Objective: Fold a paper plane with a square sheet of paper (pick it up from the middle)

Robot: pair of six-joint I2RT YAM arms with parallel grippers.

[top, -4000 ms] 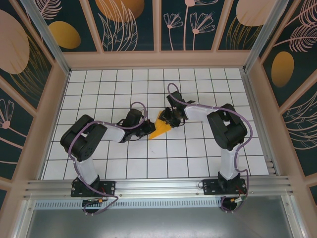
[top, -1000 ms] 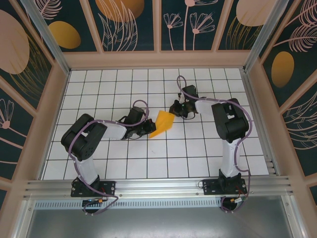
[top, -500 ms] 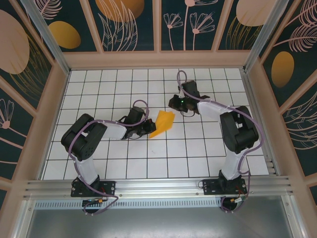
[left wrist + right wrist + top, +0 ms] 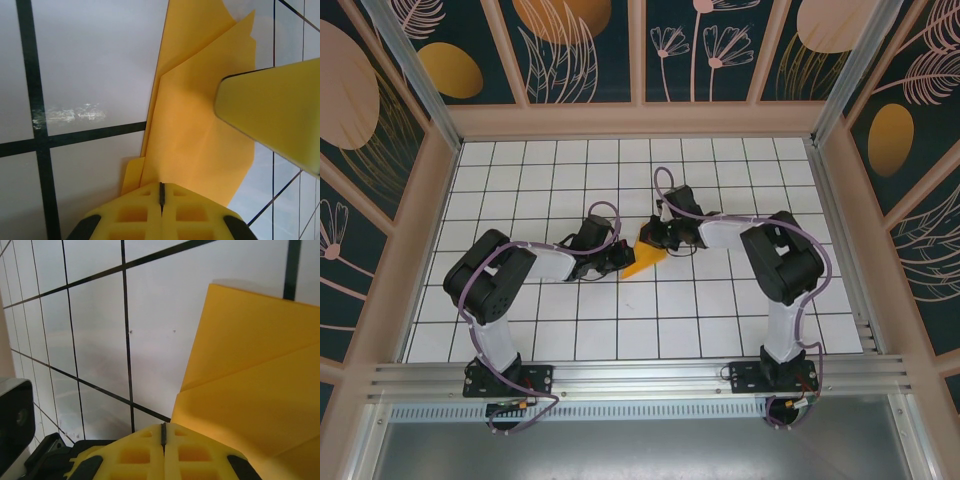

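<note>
The orange-yellow square sheet of paper [image 4: 642, 262] lies on the white grid table, folded in layers into a pointed wedge much like a paper plane. My left gripper [image 4: 622, 260] is shut at its near-left end. In the left wrist view its closed fingertips [image 4: 161, 192] rest on the edge of the layered paper [image 4: 200, 125]. My right gripper [image 4: 653, 238] is shut at the far end, and one of its yellow fingers [image 4: 275, 110] lies over the sheet. In the right wrist view the closed tips [image 4: 163, 430] hover just above the creased paper [image 4: 250, 380].
Both black arms reach in low from the near rail and meet at the table's middle. The left arm's black wrist [image 4: 15, 425] sits close beside the right gripper. Beige frame walls [image 4: 640, 120] bound the grid table on three sides.
The right gripper, lifted off toward the back half a second ago, has come back over the paper's far end. It now hides part of the paper, so the shape looks narrower.
</note>
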